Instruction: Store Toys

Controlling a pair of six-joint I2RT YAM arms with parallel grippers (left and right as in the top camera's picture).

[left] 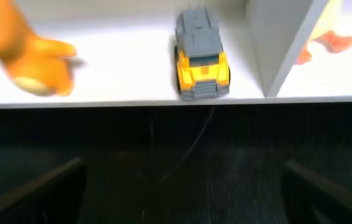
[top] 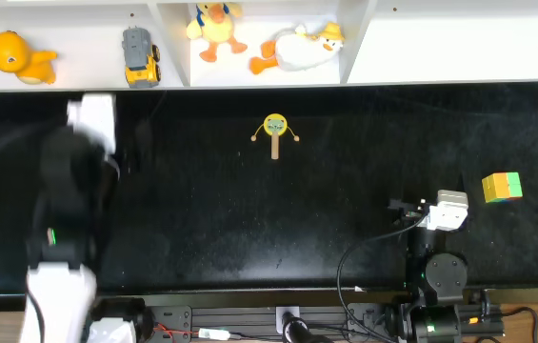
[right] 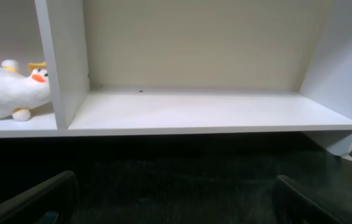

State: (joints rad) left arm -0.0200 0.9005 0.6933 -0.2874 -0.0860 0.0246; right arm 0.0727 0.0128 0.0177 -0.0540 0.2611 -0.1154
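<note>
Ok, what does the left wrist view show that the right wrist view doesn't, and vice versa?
Left wrist: the yellow toy truck and the orange duck, side by side in one shelf compartment. Right wrist: the white plush goose and, past a divider, the wide end compartment. Both: the white shelf and the black tabletop in front of it.

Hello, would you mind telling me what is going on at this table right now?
Two robot arms are storing toys in a white shelf. An orange duck and a truck sit in its left compartment, and a yellow duck and a goose sit in the middle one. The left gripper is open and holds nothing, facing the truck. The right gripper, also open, faces the right compartment. A rattle and a cube lie on the table, not yet stored.
</note>
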